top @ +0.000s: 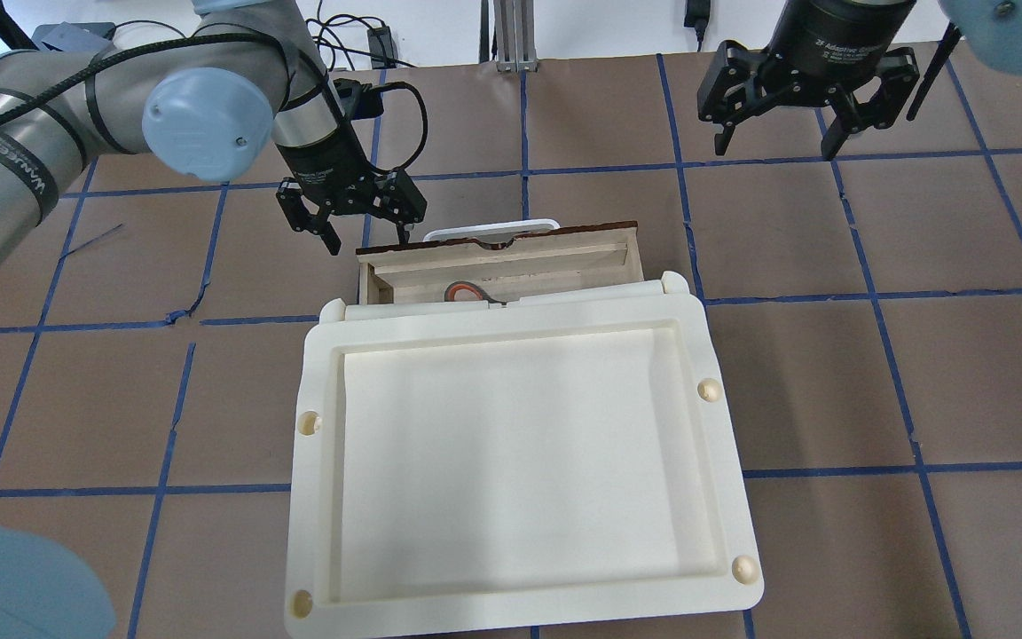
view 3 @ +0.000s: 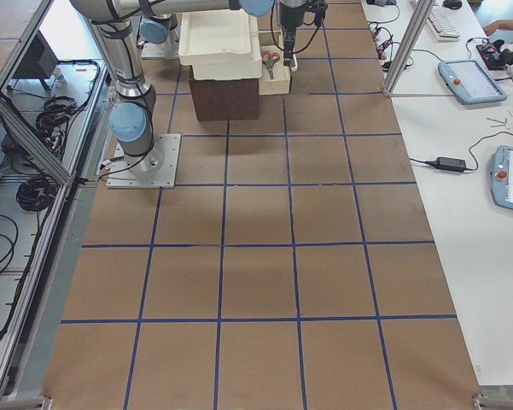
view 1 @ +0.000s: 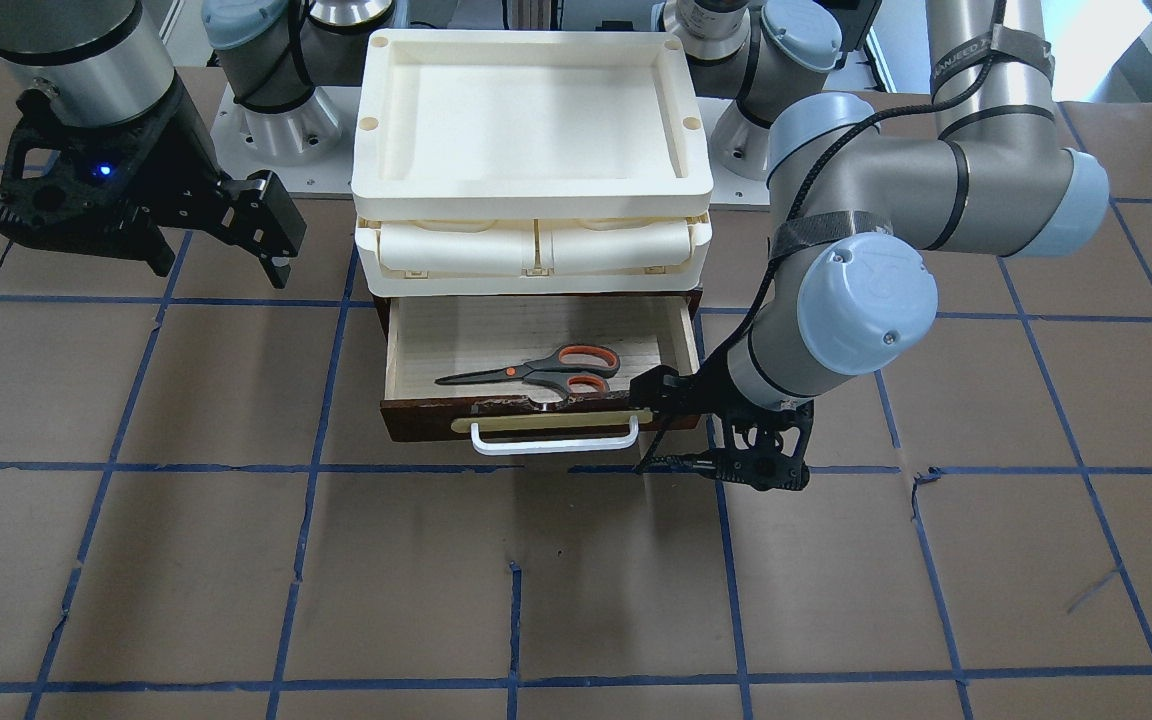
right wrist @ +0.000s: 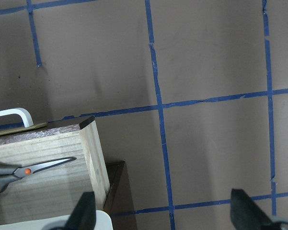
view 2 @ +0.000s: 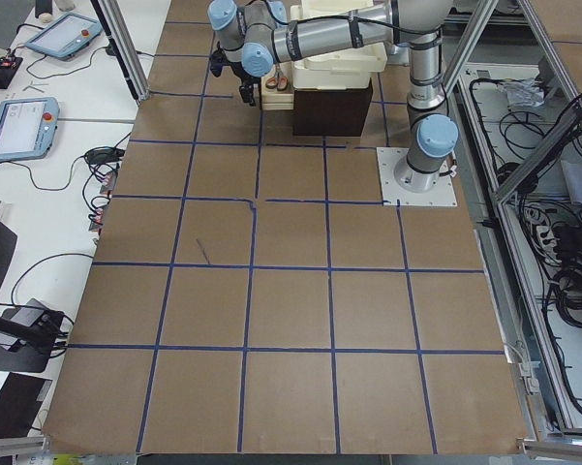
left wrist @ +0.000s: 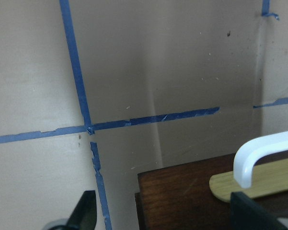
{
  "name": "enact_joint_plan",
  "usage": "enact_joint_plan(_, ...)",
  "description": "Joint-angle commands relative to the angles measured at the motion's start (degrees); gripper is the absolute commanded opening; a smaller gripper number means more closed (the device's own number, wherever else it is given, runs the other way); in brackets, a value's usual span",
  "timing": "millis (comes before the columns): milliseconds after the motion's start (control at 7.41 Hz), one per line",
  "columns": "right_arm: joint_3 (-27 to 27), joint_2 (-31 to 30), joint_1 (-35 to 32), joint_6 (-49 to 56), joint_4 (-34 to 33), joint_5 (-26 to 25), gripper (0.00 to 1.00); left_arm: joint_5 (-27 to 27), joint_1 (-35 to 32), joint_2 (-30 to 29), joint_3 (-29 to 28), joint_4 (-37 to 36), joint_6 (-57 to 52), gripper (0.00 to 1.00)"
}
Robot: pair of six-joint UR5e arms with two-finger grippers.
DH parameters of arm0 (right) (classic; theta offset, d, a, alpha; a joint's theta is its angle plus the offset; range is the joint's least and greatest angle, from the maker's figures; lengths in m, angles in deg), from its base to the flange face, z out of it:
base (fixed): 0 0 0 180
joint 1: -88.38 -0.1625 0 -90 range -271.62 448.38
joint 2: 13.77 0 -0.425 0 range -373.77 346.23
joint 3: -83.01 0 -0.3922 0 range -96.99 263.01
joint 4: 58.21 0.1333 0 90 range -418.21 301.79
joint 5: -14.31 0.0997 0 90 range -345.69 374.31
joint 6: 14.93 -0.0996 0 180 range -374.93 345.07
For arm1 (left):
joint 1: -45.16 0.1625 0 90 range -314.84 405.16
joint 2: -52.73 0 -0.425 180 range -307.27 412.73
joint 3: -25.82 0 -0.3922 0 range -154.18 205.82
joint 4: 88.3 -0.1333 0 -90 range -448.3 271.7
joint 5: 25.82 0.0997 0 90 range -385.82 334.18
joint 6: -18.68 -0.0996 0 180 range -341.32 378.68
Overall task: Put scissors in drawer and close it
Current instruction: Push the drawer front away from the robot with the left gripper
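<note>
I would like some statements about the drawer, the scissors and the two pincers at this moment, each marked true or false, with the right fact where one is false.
1. The scissors lie inside the drawer. True.
2. The drawer is pushed fully shut. False: it stands pulled out, with its pale wood interior in view.
3. The left pincer holds the scissors. False: it is open by the corner of the drawer's front, near one end of the white handle, and the scissors lie apart from it.
4. The right pincer is open and away from the drawer. True.
</note>
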Motion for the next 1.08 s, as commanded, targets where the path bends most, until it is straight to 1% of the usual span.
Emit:
enact_joint_plan(0, 0.1, 0.0, 0.0, 0.0, 0.0, 0.0, 1.00, -0.1, 0.0, 0.2, 1.5, 0.8, 0.0, 1.00)
enact_joint_plan(270, 0.1, 0.0, 0.0, 0.0, 0.1, -0.1, 1.00, -0.1, -0.1, 0.5, 2.3, 1.3, 0.2, 1.00)
enact_joint_plan(945, 0.1, 0.0, 0.0, 0.0, 0.1, -0.1, 1.00, -0.3, -0.2, 1.5, 2.6, 7.0, 0.5, 1.00)
